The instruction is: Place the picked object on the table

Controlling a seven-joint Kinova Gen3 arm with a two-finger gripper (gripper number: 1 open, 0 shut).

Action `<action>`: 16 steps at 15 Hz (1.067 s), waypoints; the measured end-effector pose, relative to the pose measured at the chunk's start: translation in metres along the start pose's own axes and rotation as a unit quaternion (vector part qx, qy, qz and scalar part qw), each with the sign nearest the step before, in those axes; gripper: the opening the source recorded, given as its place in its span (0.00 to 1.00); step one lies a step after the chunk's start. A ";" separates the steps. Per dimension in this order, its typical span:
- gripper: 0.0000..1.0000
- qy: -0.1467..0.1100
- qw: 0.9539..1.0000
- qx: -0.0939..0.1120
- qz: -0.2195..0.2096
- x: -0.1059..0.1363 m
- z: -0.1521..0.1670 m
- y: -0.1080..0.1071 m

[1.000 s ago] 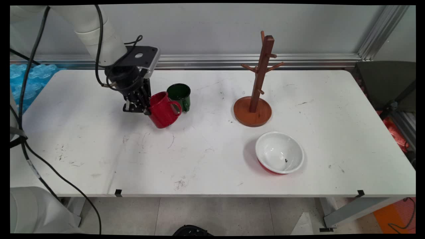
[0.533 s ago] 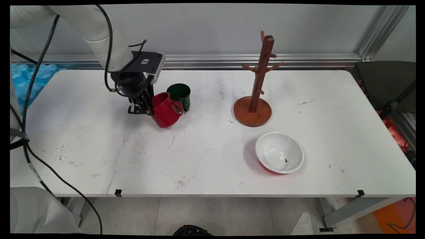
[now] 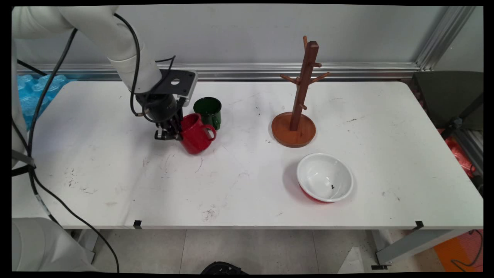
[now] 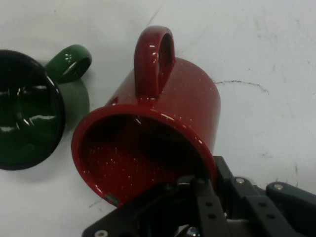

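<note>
Claw (image 3: 176, 130) of the white arm is closed on the rim of a glossy red enamel mug (image 3: 196, 134), gripping the wall on the side away from the handle. In the hand view the black linkage of the claw (image 4: 197, 197) meets the lip of the red enamel mug (image 4: 163, 128) at the bottom of the picture, and one finger seems to reach inside the cup, though the fingertips themselves are hidden.

The red mug sits well to the left of the brown wooden mug tree (image 3: 299, 96), on the far half of the white surface (image 3: 247, 193). It is tilted rather than upright. Its long axis slants, the open mouth leaning up and back toward the claw and the base lower, toward the near side. The handle points toward the mug tree. Whether the lower edge of the base touches the surface cannot be told.

A dark green enamel mug (image 3: 208, 110) stands upright just behind the red one, between it and the mug tree, very close to it but apparently apart. In the hand view the dark green enamel mug (image 4: 27, 111) shows its mouth open upward, with its handle turned toward the red mug.

A white bowl with a red outside (image 3: 316, 173) rests just in front of the mug tree's round base, toward the near edge, with a small dark speck inside.
</note>
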 end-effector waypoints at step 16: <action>1.00 -0.004 1.000 0.010 -0.005 0.012 0.021 -0.002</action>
